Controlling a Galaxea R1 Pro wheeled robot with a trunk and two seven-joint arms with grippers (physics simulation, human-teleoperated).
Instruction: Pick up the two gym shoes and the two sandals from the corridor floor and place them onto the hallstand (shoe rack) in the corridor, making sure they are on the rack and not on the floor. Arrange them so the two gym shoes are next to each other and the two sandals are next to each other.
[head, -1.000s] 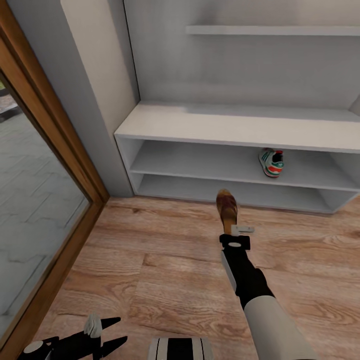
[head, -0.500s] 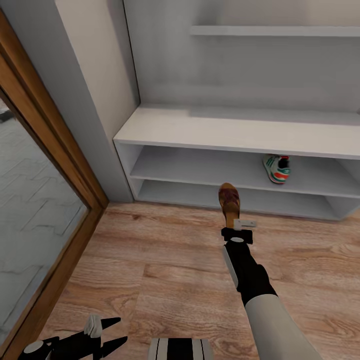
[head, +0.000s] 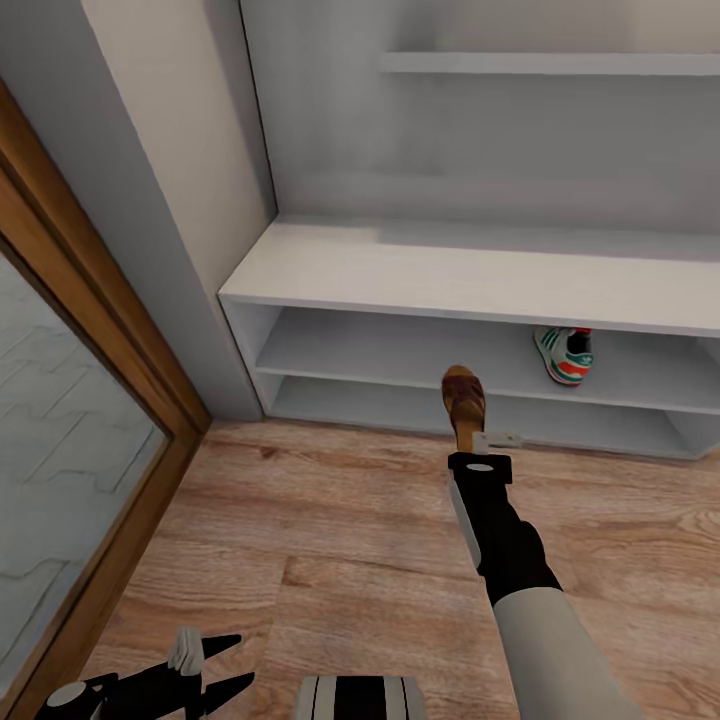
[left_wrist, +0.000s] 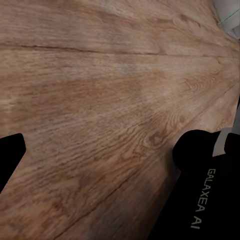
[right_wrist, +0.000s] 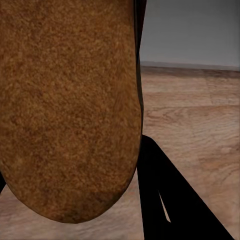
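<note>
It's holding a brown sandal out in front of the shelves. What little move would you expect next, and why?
Probably a short reach forward, carrying the sandal into the upper shelf slot of the shoe rack. The right gripper holds it above the floor, just short of the rack, and a sneaker already sits on that shelf to the right.

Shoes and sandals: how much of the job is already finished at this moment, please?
Done: one gym shoe stands on the hallstand's upper open shelf. In hand: the right gripper holds one sandal above the corridor floor, toe toward the rack; the right wrist view shows its sole. Left: this sandal, and, as far as these views show, the other gym shoe and other sandal.
</note>
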